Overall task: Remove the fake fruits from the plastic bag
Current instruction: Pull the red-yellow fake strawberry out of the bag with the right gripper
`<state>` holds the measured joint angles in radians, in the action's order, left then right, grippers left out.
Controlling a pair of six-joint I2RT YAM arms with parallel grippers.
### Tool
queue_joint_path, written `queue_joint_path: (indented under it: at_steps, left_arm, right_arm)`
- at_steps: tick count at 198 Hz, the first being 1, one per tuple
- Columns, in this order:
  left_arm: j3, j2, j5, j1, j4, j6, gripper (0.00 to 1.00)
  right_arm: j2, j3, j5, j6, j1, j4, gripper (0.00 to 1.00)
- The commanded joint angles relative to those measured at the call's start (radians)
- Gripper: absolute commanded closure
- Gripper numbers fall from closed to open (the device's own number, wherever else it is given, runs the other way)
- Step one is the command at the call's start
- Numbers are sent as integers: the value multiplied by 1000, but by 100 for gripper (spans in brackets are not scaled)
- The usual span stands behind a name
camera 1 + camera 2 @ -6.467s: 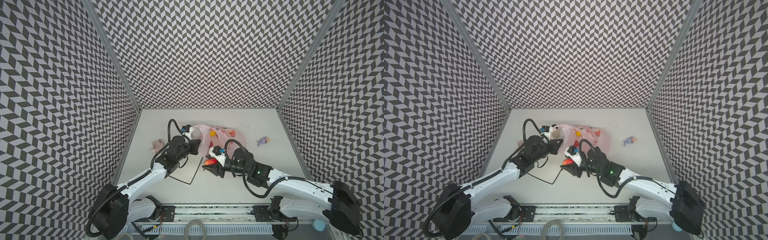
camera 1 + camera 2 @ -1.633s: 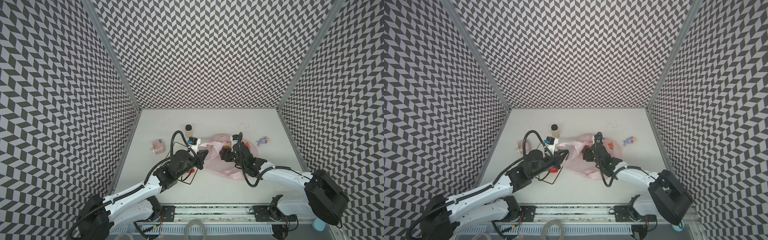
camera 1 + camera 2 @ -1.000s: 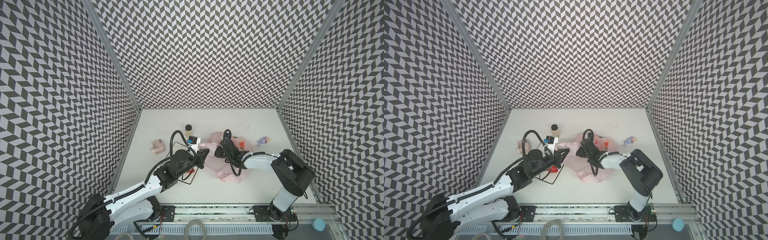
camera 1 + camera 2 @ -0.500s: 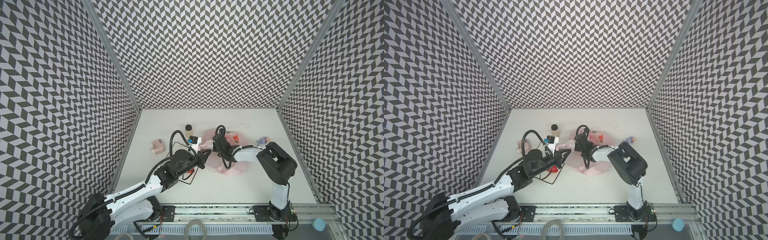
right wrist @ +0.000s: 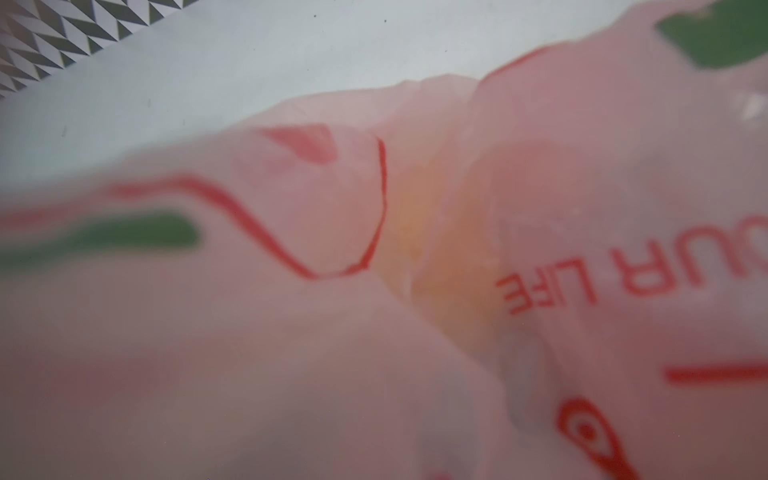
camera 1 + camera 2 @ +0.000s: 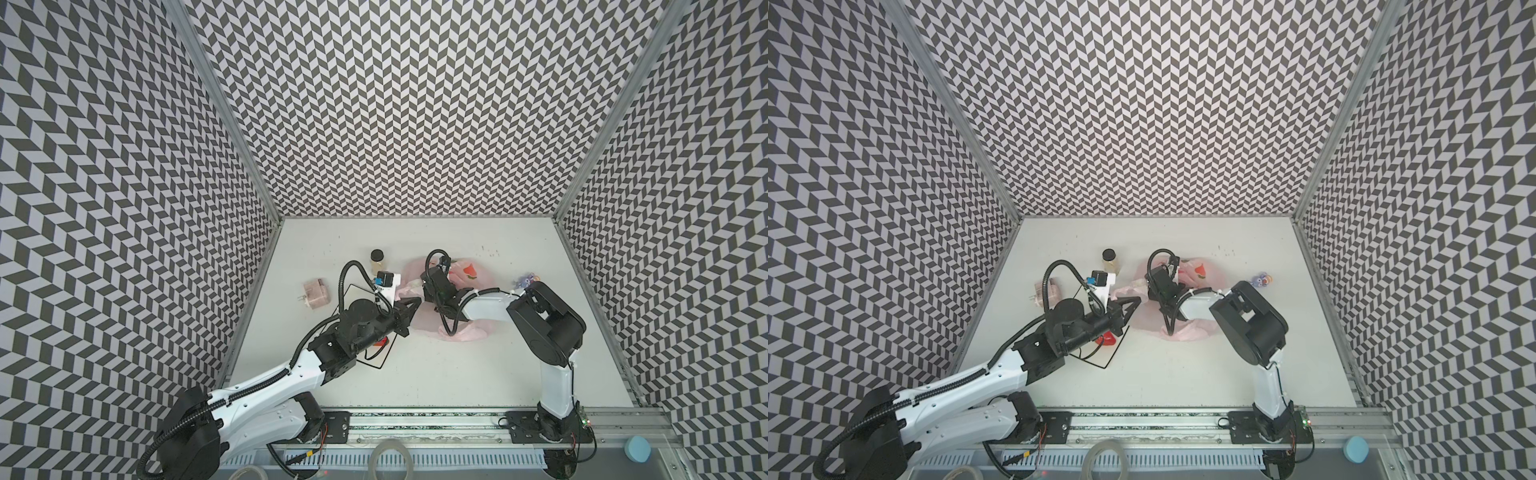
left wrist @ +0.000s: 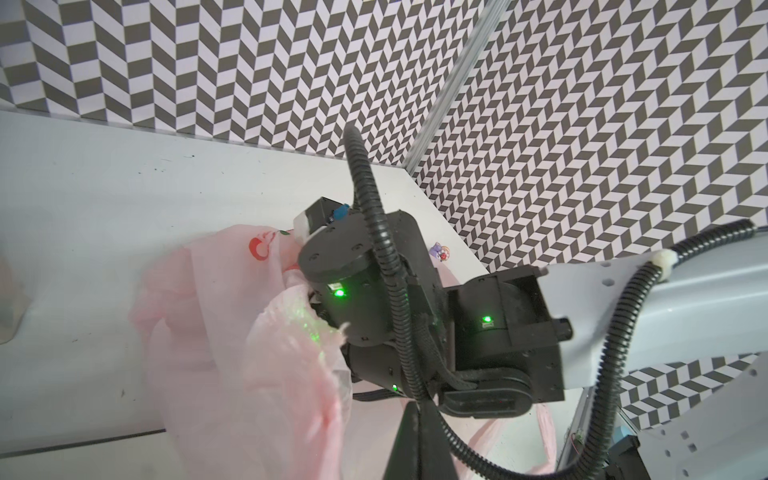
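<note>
- My left claw (image 6: 415, 305), pressed together, pinches an edge of the plastic bag (image 6: 471, 332) and holds that thin pink film up off the worktop (image 6: 436, 382). In the left wrist view the bag (image 7: 249, 353) rises in crinkled folds beside one black finger (image 7: 415, 440).
- My right claw (image 6: 430, 283) is pushed in among the bag's folds, just across from the left one. Its fingers are buried in the film, so I cannot tell whether they are spread or closed on anything.
- The right wrist view is filled by the bag close against the lens: pale pink film, red printed outlines, green patches and the red letters "LIFE". A blurred yellow-orange shape (image 5: 432, 249) glows through the plastic, too soft to name.
- The bag lies crumpled near the middle of the worktop, partly under my right forearm. A printed red fruit picture (image 6: 469, 270) faces up on its far part.
- One red fake fruit (image 6: 1108, 340) lies outside the bag on the white square plate (image 6: 1105, 365), beneath my left arm. What else the bag holds cannot be made out.
- Farther out, a black-lidded jar (image 6: 377, 259) stands beyond the plate. A small pink box (image 6: 316, 293) sits toward the left wall, and a purple figurine (image 6: 525, 280) stands just off the bag's right side.
</note>
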<state>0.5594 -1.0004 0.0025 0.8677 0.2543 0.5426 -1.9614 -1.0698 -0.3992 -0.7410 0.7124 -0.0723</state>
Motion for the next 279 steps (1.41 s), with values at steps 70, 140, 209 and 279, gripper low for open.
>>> queue_joint_path:
  at_steps: [70, 140, 209, 279]
  left_arm:
    - [10, 1, -46, -46, -13, 42, 100]
    - [-1, -20, -4, -119, 33, 69, 100]
    - [12, -73, 52, -182, 96, 83, 100]
    - [99, -208, 199, -316, 118, 19, 100]
  right_arm:
    - [124, 77, -20, 24, 6, -3, 53]
    - [399, 250, 198, 131, 4, -185, 61]
    - [695, 391, 401, 331, 1, -247, 60]
    - [818, 337, 507, 524, 134, -172, 60]
